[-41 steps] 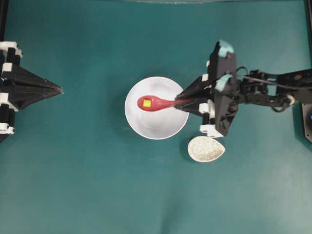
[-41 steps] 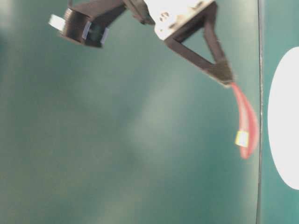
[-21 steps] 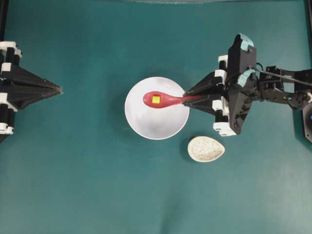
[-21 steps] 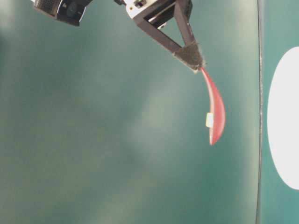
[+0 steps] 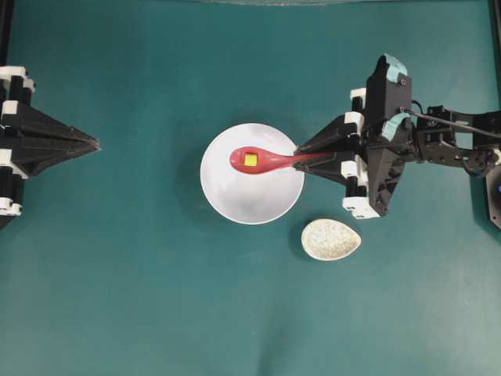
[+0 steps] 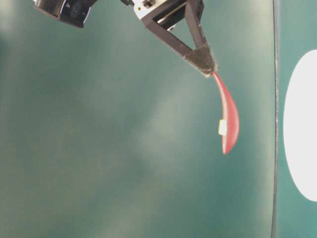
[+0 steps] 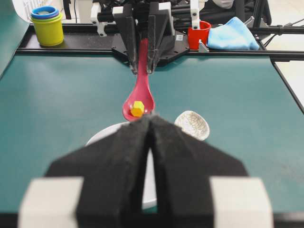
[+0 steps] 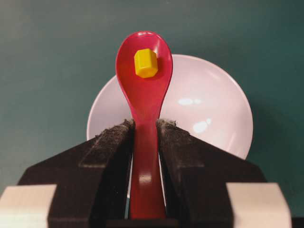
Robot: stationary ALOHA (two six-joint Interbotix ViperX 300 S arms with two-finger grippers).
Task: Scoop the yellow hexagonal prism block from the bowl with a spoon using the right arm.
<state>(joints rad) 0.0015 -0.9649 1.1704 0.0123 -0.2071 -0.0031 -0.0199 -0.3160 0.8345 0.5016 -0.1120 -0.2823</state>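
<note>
One change: within the last second the right gripper lifted and drew back toward frame right; nothing since.
Meaning: scoop looks done.
Block: yellow hexagonal prism block sits in the spoon, above the bowl.
Axis: handle right, scoop left, near level.
Fingers: right clenched on the handle; left gripper closed, holding nothing.
</note>
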